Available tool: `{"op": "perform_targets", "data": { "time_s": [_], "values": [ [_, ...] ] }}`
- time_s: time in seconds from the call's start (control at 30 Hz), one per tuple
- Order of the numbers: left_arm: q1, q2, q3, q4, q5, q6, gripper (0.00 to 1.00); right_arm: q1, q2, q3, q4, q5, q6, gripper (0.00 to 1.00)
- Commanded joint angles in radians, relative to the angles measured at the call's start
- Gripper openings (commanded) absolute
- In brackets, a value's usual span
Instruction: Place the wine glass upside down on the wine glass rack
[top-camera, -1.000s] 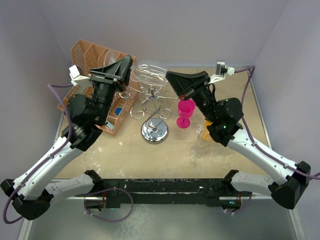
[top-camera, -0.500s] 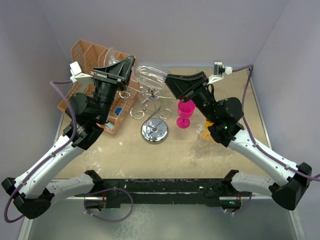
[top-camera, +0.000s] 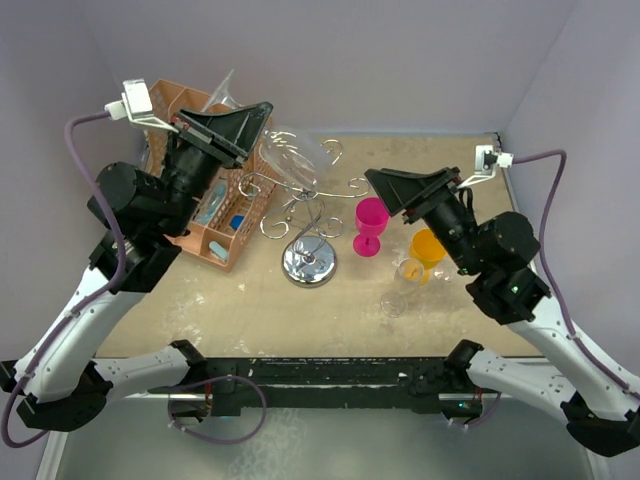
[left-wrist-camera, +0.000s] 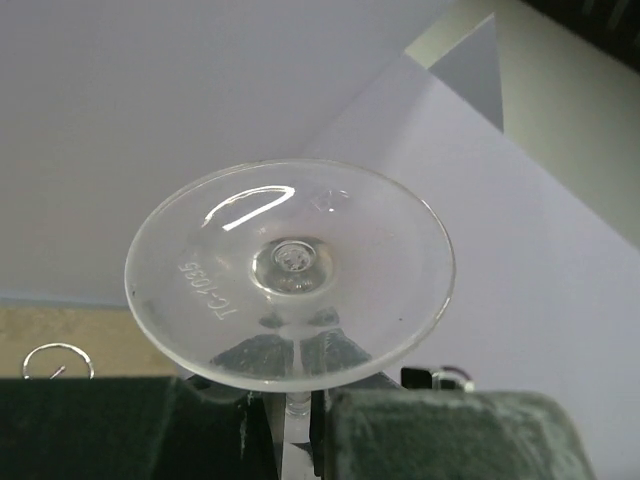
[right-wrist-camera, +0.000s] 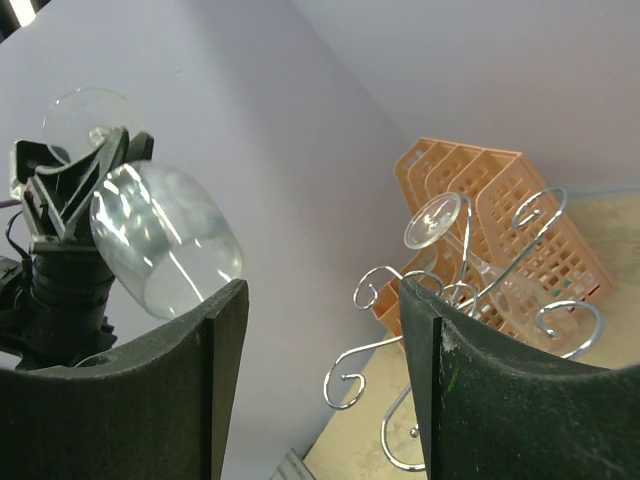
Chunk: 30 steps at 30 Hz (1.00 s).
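The clear wine glass (top-camera: 292, 156) hangs tilted in the air above the wine glass rack (top-camera: 309, 262), a chrome stand with curled arms and a round base. My left gripper (top-camera: 258, 115) is shut on its stem. In the left wrist view the glass foot (left-wrist-camera: 290, 270) faces the camera and the stem sits between the gripper (left-wrist-camera: 290, 430) fingers. My right gripper (top-camera: 385, 186) is open and empty, to the right of the rack and apart from the glass. The right wrist view shows its gripper (right-wrist-camera: 320, 390) spread wide, with the glass bowl (right-wrist-camera: 165, 240) at upper left and the rack's scrolls (right-wrist-camera: 385, 345) ahead.
An orange plastic organizer (top-camera: 195, 215) stands left of the rack under my left arm. A pink goblet (top-camera: 370, 225), an orange cup (top-camera: 428, 245) and a small clear glass (top-camera: 398, 290) stand to the right of the rack. Another clear glass (right-wrist-camera: 432, 220) shows among the scrolls.
My right gripper opened, let go of the glass bowl and drew back to the right. My left gripper shut on the stem and lifted the glass slightly up and left.
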Motion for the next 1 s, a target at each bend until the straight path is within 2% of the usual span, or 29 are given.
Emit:
{"op": "perform_targets", "data": {
  "time_s": [0.0, 0.2, 0.37, 0.47, 0.7, 0.87, 0.97],
  "values": [
    [-0.003, 0.004, 0.110, -0.161, 0.170, 0.228, 0.00, 0.002, -0.033, 0.091, -0.140, 0.047, -0.037, 0.64],
    [-0.002, 0.013, 0.205, -0.437, 0.310, 0.448, 0.00, 0.003, -0.016, 0.154, -0.181, -0.058, -0.051, 0.66],
    [-0.001, 0.003, 0.216, -0.542, 0.440, 0.574, 0.00, 0.004, 0.012, 0.203, -0.190, -0.181, -0.004, 0.67],
    [-0.002, -0.004, 0.190, -0.518, 0.559, 0.578, 0.00, 0.003, 0.024, 0.224, -0.215, -0.216, 0.039, 0.67],
    [-0.003, 0.018, 0.122, -0.375, 0.733, 0.511, 0.00, 0.002, 0.042, 0.235, -0.242, -0.284, 0.179, 0.67],
    [-0.008, 0.057, 0.097, -0.236, 0.811, 0.399, 0.00, 0.003, 0.023, 0.213, -0.169, -0.298, 0.311, 0.66],
    [-0.062, 0.067, 0.059, -0.160, 0.830, 0.385, 0.00, 0.002, 0.020, 0.215, -0.144, -0.289, 0.366, 0.64]
  ]
}}
